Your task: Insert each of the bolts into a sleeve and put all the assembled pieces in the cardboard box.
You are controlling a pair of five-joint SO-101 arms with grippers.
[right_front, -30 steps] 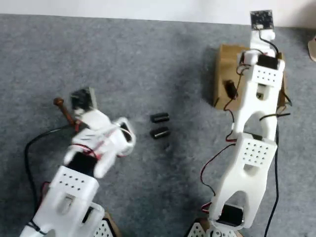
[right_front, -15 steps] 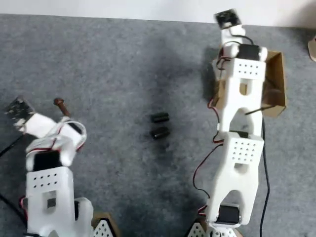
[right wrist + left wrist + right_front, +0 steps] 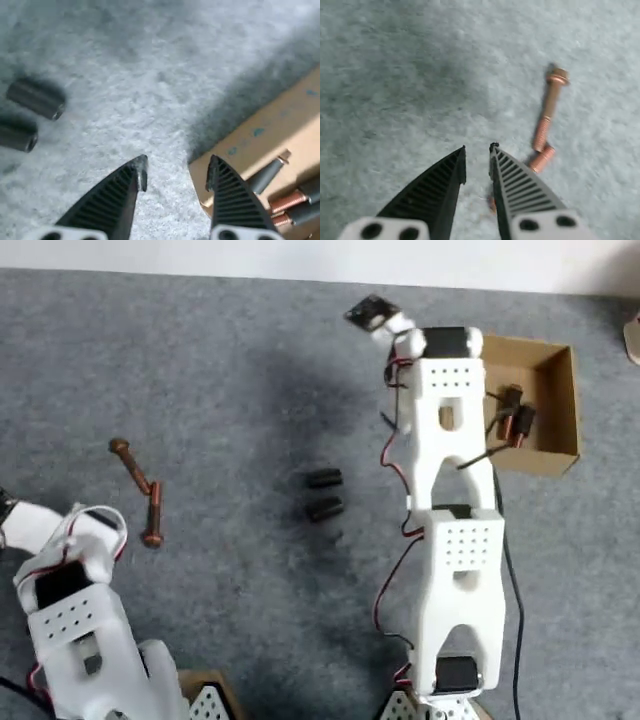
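Some done pieces (image 3: 512, 418) are sat in the box (image 3: 540, 462); two bolts (image 3: 135, 468) and two sleeves (image 3: 323, 480) are left on the carpet (image 3: 240, 370). The left gripper (image 3: 477, 150) is barely parted by the bolts, the right gripper (image 3: 177, 165) spread wider, both empty. A sleeve probably gets grabbed next.

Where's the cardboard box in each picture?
High view: cardboard box near the upper right, assembled pieces inside.
Right wrist view: cardboard box just beyond the right gripper.
Left wrist view: aimed at the loose bolts instead.
Shared landmark: the black sleeves on the carpet, in the high and right wrist views.
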